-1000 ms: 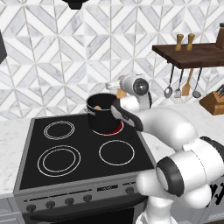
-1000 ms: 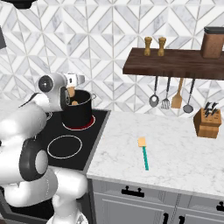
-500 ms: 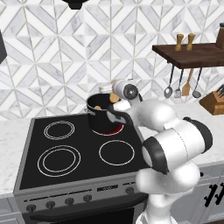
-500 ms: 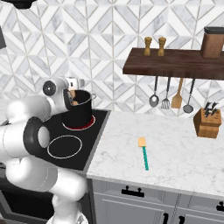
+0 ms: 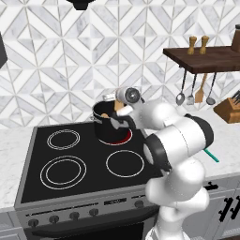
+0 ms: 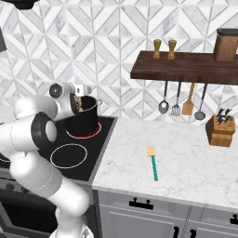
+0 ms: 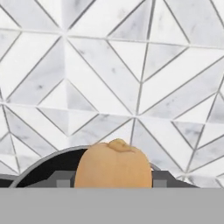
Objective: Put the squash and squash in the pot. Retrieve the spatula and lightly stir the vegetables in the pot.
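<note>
The black pot (image 5: 108,127) stands on the stove's back right burner, also in the right base view (image 6: 85,122). One tan squash (image 5: 105,115) lies inside it. My gripper (image 5: 117,107) hangs over the pot's right rim, shut on the other squash (image 7: 113,164), which bulges between the two fingers (image 7: 63,180). The pot's rim (image 7: 41,162) curves behind the squash in the hand view. From the right, the gripper (image 6: 78,105) sits at the pot's top edge. The teal-handled spatula (image 6: 153,165) lies on the marble counter right of the stove, its handle end (image 5: 211,155) peeking past my arm.
The black stove top (image 5: 70,159) has three free burners in front of and left of the pot. A wooden shelf (image 6: 186,69) carries hanging ladles and an orange-brown wooden spatula (image 6: 188,104). A knife block (image 6: 219,131) stands at the far right.
My hand has swung left and slightly down with the squash, from right of the pot to over its rim. The pot and the spatula have stayed put.
</note>
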Available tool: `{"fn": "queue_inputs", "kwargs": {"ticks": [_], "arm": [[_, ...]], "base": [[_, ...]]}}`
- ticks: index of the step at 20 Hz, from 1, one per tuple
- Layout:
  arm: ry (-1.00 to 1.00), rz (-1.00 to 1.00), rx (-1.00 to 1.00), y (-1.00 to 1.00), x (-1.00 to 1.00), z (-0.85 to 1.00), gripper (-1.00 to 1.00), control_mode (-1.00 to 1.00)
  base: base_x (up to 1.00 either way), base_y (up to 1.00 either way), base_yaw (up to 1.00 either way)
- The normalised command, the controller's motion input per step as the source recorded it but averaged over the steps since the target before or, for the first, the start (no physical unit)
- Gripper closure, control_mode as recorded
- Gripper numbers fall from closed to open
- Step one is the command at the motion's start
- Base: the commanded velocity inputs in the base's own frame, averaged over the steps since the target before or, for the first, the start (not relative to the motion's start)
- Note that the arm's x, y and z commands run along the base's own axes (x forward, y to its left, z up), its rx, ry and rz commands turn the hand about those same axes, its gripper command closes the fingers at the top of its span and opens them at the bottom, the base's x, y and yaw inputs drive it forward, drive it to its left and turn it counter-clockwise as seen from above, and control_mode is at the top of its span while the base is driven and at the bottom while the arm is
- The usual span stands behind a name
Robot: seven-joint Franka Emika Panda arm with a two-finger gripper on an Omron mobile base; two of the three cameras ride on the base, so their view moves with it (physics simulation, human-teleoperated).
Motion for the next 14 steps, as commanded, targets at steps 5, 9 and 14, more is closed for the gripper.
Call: {"fn": "queue_inputs", "kwargs": {"ticks": [5,9,14], "arm": [[0.05,0.00,0.00,0.05,0.36,-0.25,1.00,-1.00],[0.00,0.00,0.00,0.00,0.01,-0.37,1.00,-1.00],[0.00,0.00,0.00,0.00,0.00,-0.34,1.00,-1.00]], "base": [[0.00,0.00,0.00],[0.00,0.00,0.00],[0.00,0.00,0.00]]}}
